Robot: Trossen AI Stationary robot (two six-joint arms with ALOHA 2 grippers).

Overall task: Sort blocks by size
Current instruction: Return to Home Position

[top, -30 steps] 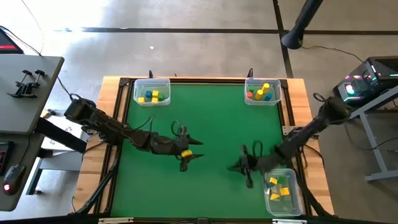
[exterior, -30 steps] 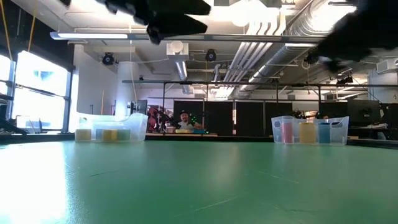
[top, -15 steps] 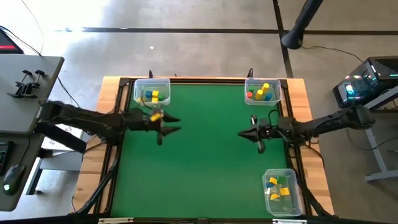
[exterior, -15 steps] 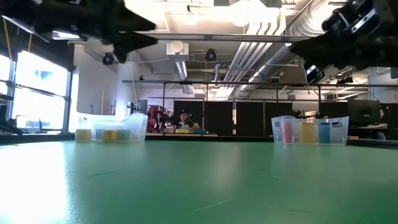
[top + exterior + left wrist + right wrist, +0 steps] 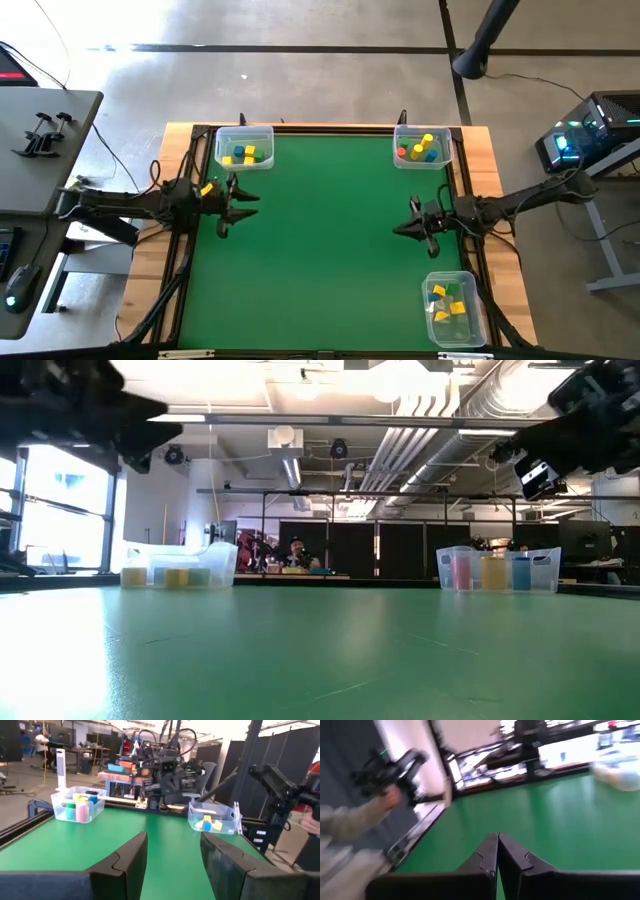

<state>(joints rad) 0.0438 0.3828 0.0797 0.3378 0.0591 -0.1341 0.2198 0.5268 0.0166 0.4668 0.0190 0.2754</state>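
Blocks (image 5: 245, 155) all inside clear bins, none loose on the green counter (image 5: 330, 260). From above: far-left bin (image 5: 244, 131) at the far-left corner with yellow, blue and green pieces; far-right bin (image 5: 400, 158) at the far-right corner with orange, yellow and blue; near-right bin (image 5: 481, 310) at the near-right corner with yellow and green. Left hand (image 5: 245, 200) over the left edge, just near of the far-left bin, carrying nothing; right hand (image 5: 402, 227) by the right edge, between the two right-side bins, likewise empty. From counter height: two bins upright along the far edge, coloured pieces visible through their walls, bare green in front, dark arms overhead at either side. Past the left wrist: fingers (image 5: 127, 857) part open, nothing between them, both right-side bins beyond. Past the right wrist: fingers pressed together on nothing, green counter ahead, a person's hand (image 5: 394, 797) and sleeve off beyond the counter's edge. Sorting judged complete; apparently nothing left but parking both arms.
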